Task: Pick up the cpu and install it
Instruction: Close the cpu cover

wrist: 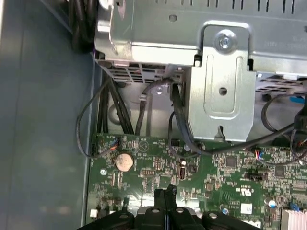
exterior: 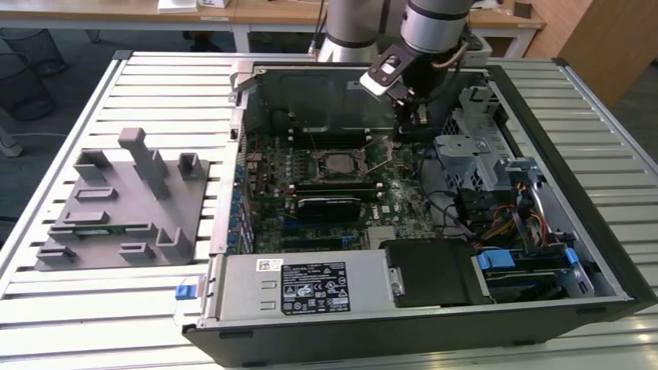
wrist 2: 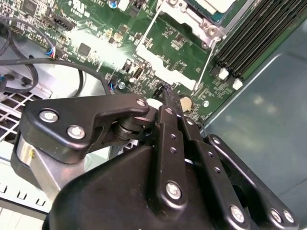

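The cpu (exterior: 334, 163) lies flat in the socket in the middle of the green motherboard (exterior: 270, 208), silvery top up; its corner with a pale green rim shows in the second wrist view (wrist 2: 212, 5). An open metal frame (wrist 2: 163, 64) with a thin wire lever stands beside the socket. My gripper (exterior: 404, 135) hangs above the board to the exterior view's right of the socket, behind it. Its black fingers (wrist 2: 169, 103) are pressed together with nothing between them. In the first wrist view the gripper (wrist: 165, 194) points down at the board near a coin battery (wrist: 123, 161).
The open computer case (exterior: 575, 231) lies on a slatted metal table (exterior: 165, 85). A grey drive cage (exterior: 463, 146) with cables stands right of the gripper. A power supply (exterior: 298, 285) sits at the front. A grey fixture (exterior: 113, 208) holding a green memory stick (exterior: 98, 228) is at the left.
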`<state>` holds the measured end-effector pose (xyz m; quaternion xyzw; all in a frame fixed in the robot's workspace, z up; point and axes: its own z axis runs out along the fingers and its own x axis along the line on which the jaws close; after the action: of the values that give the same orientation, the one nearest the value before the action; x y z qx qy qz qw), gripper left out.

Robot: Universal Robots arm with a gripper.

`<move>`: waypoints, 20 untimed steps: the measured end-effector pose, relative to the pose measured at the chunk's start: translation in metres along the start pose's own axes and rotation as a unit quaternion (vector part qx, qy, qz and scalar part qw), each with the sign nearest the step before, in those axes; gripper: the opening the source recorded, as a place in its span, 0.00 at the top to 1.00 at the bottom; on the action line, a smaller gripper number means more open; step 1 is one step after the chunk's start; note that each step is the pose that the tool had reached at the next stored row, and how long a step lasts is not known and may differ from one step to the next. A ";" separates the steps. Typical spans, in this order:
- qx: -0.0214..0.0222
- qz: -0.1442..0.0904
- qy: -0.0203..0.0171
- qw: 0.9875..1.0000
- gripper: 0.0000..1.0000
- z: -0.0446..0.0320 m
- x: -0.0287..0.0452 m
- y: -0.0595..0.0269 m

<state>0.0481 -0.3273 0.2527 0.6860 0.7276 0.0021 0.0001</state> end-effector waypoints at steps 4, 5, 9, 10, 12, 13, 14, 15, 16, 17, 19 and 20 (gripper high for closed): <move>0.000 0.000 0.000 1.000 0.89 0.0036 0.0006 0.0016; 0.000 0.000 0.000 1.000 0.89 0.0049 0.0006 0.0017; 0.000 0.000 0.000 1.000 0.89 0.0102 0.0006 0.0018; 0.000 0.000 0.000 1.000 0.89 0.0111 0.0006 0.0018; 0.000 0.000 0.000 1.000 0.89 0.0127 0.0006 0.0013; 0.000 0.000 0.000 1.000 0.89 0.0132 0.0006 0.0005; 0.000 0.000 0.000 1.000 0.89 0.0136 0.0007 -0.0004; 0.000 0.000 0.000 1.000 0.89 0.0139 0.0008 -0.0017; 0.000 0.000 0.000 1.000 0.89 0.0142 0.0009 -0.0034; 0.000 0.000 0.000 1.000 0.89 0.0145 0.0010 -0.0052; 0.000 0.000 0.000 1.000 0.89 0.0148 0.0011 -0.0083; 0.000 0.000 0.000 1.000 0.89 0.0150 0.0012 -0.0098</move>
<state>0.0382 -0.3266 0.2376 0.6861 0.7275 0.0021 0.0002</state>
